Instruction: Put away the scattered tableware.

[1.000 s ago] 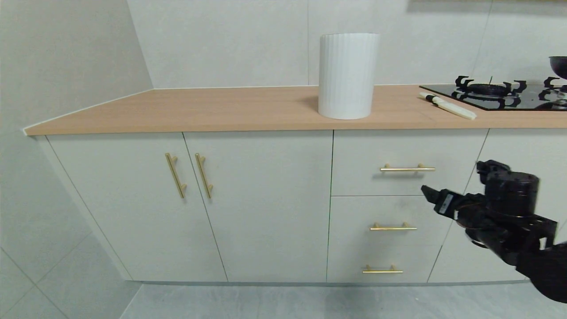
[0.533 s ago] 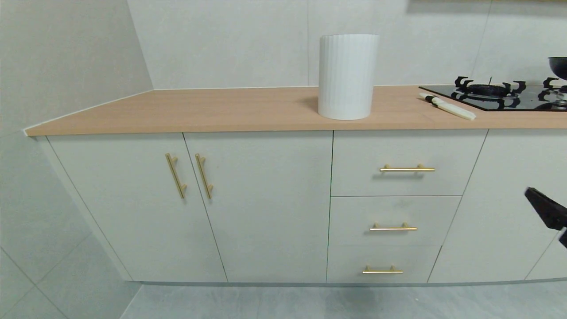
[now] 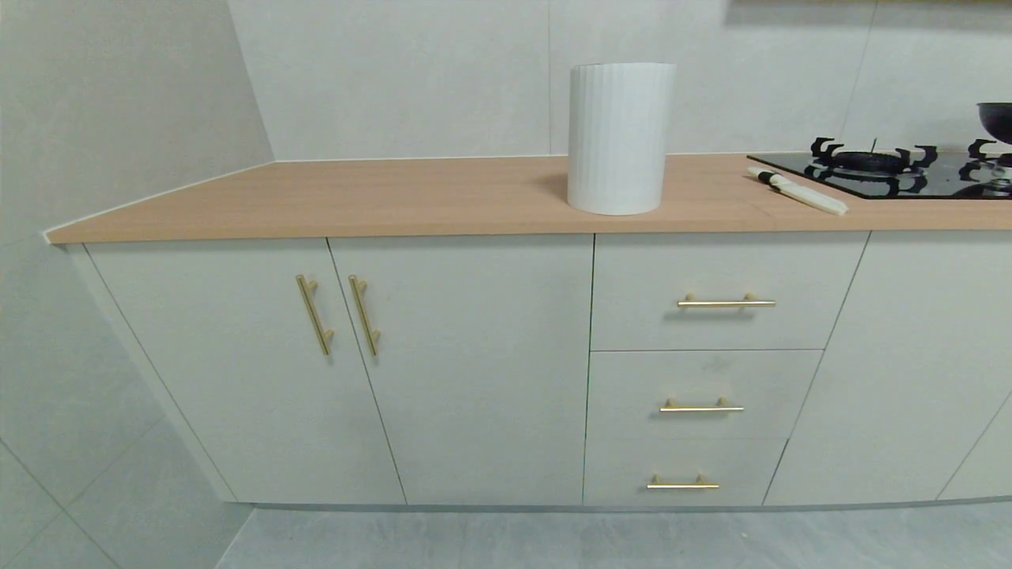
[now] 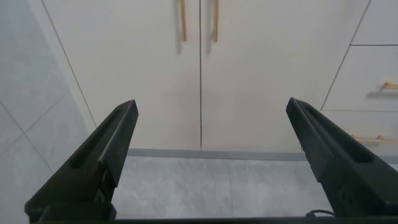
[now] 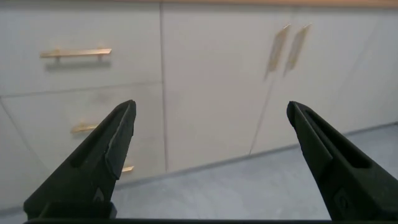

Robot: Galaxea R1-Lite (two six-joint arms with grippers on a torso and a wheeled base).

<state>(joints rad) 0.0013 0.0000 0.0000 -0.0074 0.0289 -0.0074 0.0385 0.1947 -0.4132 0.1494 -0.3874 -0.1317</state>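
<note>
A long white utensil with a black end (image 3: 798,190) lies on the wooden countertop (image 3: 395,194), beside the hob. A tall white ribbed canister (image 3: 620,138) stands upright on the counter to its left. My left gripper (image 4: 211,109) is open and empty, held low in front of the double cabinet doors (image 4: 199,74). My right gripper (image 5: 211,109) is open and empty too, facing the drawer fronts and the top drawer's gold handle (image 5: 76,53).
A black gas hob (image 3: 893,170) with pan supports sits at the counter's right end, with a dark pot (image 3: 998,118) at the frame edge. Below are two doors with gold handles (image 3: 340,314) and three drawers (image 3: 704,371). Grey tiled floor (image 3: 474,541) lies in front.
My right arm has drawn back to the lower right and left the head view. The camera has tilted very slightly; the counter items have stayed put.
</note>
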